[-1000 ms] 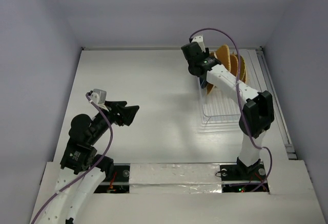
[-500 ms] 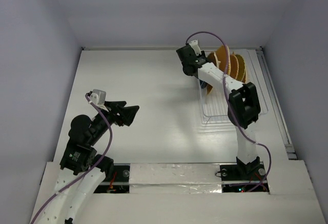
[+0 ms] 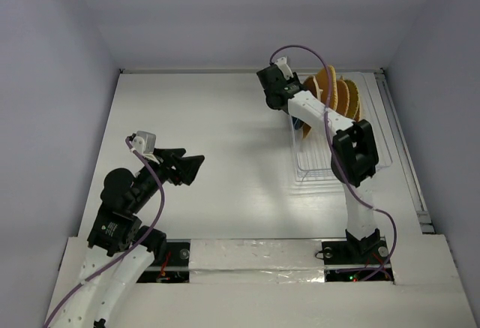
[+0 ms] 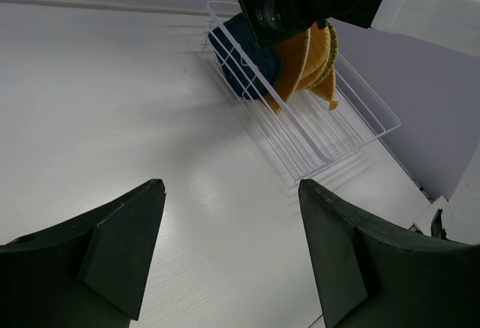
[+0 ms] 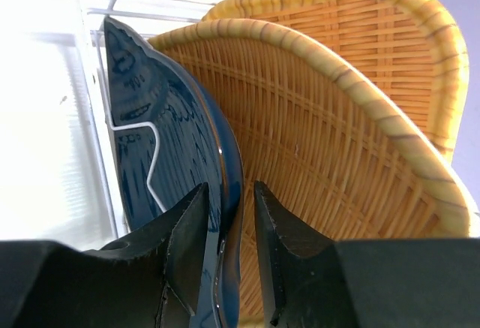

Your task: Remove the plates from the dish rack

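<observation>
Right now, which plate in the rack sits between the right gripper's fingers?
The dark blue plate, first in the row; the right gripper straddles its rim. The woven orange plates stand behind it, outside the jaws.

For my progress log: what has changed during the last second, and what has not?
The right arm swung its elbow and wrist leftward over the dish rack. The right gripper now straddles the dark blue plate at its rim, grip unclear. The left gripper stayed open and parked; all plates stayed in the rack.
</observation>
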Action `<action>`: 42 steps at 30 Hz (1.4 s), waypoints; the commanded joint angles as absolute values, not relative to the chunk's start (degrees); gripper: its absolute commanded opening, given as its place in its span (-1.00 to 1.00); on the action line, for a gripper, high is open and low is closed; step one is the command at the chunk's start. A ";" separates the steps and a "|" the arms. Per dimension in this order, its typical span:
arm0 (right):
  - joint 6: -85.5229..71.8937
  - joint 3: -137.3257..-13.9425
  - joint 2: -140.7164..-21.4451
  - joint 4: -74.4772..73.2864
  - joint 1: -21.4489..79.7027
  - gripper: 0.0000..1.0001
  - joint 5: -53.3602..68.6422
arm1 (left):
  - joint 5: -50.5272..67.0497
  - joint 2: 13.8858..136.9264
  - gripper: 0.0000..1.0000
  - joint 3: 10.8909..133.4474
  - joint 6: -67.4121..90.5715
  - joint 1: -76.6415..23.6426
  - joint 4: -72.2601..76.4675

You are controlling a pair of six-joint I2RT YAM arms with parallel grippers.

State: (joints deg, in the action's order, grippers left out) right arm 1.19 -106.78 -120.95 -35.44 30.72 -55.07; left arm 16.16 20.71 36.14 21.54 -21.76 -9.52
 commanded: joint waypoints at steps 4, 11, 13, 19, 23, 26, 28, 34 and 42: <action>4.22 -108.11 -122.61 -33.66 30.41 -0.31 -58.62 | 16.08 20.04 0.38 36.74 21.71 -22.50 -7.91; 6.41 -108.63 -122.17 -32.61 30.41 -0.61 -59.67 | 16.08 19.86 0.38 36.74 21.71 -22.50 -7.73; 7.38 -108.55 -122.26 -32.52 30.41 -0.67 -60.99 | 16.00 19.69 0.38 36.74 21.71 -22.50 -7.73; 11.77 -106.70 -121.38 -28.83 31.46 -0.86 -63.28 | 16.00 19.34 0.37 36.65 21.71 -22.50 -7.73; 15.46 -104.77 -119.36 -23.92 32.08 -1.00 -65.56 | 16.17 19.25 0.36 36.65 21.71 -22.50 -7.65; 17.66 -104.06 -118.57 -21.54 32.70 -1.00 -67.23 | 16.35 19.16 0.35 36.65 21.71 -22.50 -7.65; 19.59 -103.71 -117.69 -20.13 33.22 -1.00 -68.20 | 16.26 19.07 0.35 36.56 21.80 -22.50 -7.56; 22.06 -103.19 -116.11 -17.32 33.75 -1.00 -70.40 | 16.26 19.07 0.35 36.56 21.80 -22.50 -7.65; 26.62 -101.78 -115.75 -12.40 33.75 -1.00 -74.09 | 16.52 19.34 0.34 36.56 21.80 -22.50 -7.38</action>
